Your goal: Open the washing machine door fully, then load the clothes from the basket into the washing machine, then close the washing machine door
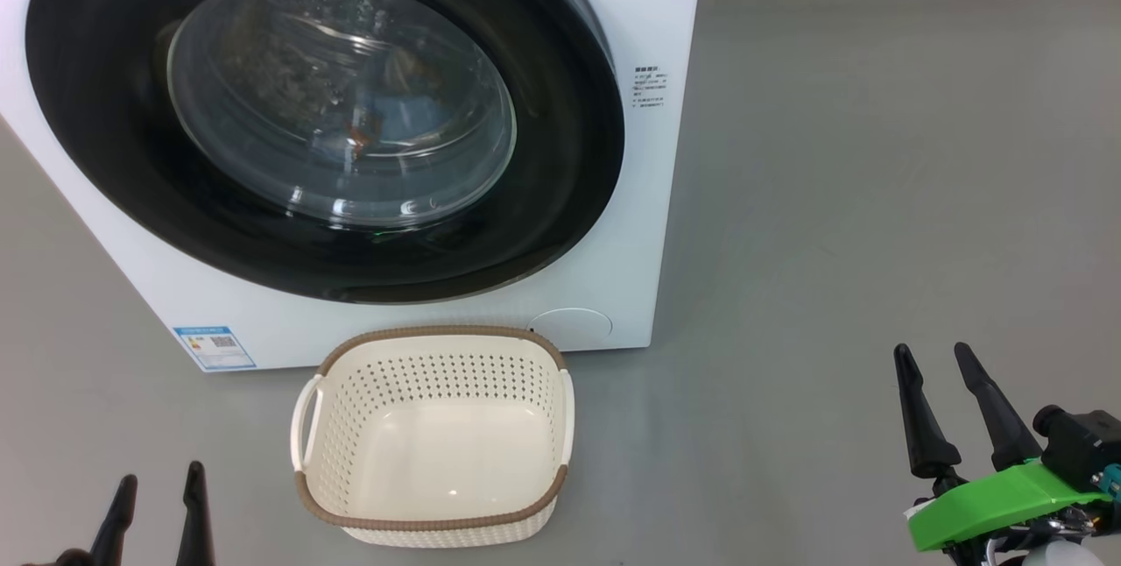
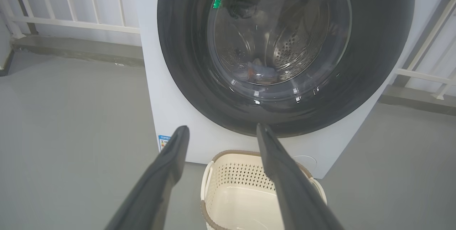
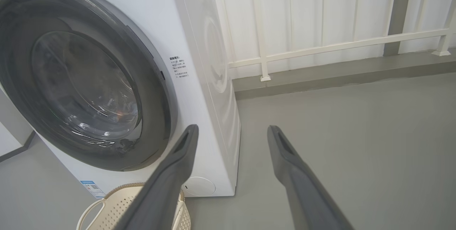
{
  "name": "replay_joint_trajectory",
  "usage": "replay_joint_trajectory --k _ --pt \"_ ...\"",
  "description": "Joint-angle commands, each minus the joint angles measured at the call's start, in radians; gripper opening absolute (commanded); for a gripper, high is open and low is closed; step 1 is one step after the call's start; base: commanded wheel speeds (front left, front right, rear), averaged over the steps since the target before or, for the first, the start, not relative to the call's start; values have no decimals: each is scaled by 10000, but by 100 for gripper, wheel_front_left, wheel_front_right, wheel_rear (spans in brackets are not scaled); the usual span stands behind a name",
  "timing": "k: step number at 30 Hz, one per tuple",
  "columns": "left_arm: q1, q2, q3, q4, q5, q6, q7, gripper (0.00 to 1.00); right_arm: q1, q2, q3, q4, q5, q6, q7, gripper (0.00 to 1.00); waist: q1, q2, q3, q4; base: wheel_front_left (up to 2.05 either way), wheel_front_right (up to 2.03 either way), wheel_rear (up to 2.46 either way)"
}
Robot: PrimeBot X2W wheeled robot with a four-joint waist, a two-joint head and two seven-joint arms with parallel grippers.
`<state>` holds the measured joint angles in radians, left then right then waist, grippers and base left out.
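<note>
The washing machine (image 1: 652, 154) stands on the grey floor (image 1: 876, 198), and the washing machine door (image 1: 560, 154) sits flush against its front, black ring around the bulging glass. Through that glass the clothes (image 1: 385, 123) show as a blue and orange patch low in the steel drum; the left wrist view shows them there too (image 2: 258, 71). The basket (image 1: 438, 336) sits on the floor just in front of the machine, below the door, with its smooth cream bottom showing. A blue label sticker (image 1: 215, 347) marks the machine's lower front corner, near the basket. The left tool (image 1: 162, 474) hangs at the lower left, released, fingers spread and grasping nothing. The right tool (image 1: 931, 349) is at the lower right, well apart from the basket, likewise released with a wide gap between its fingers
</note>
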<state>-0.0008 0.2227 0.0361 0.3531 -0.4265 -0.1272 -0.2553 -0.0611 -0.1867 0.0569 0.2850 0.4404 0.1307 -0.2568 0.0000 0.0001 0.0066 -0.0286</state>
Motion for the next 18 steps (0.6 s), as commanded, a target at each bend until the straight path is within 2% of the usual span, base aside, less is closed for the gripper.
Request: replay_joint_trajectory --k 1,18 --pt "-109 272 387 -312 156 -35 -65 100 -16 -201 120 -283 61 0 -49 100 0 -1 1 -18 0 0 0" --pt "-111 184 459 -479 386 -35 -65 100 -30 -165 179 -365 16 0 -49 100 0 -1 37 -42 0 0 0"
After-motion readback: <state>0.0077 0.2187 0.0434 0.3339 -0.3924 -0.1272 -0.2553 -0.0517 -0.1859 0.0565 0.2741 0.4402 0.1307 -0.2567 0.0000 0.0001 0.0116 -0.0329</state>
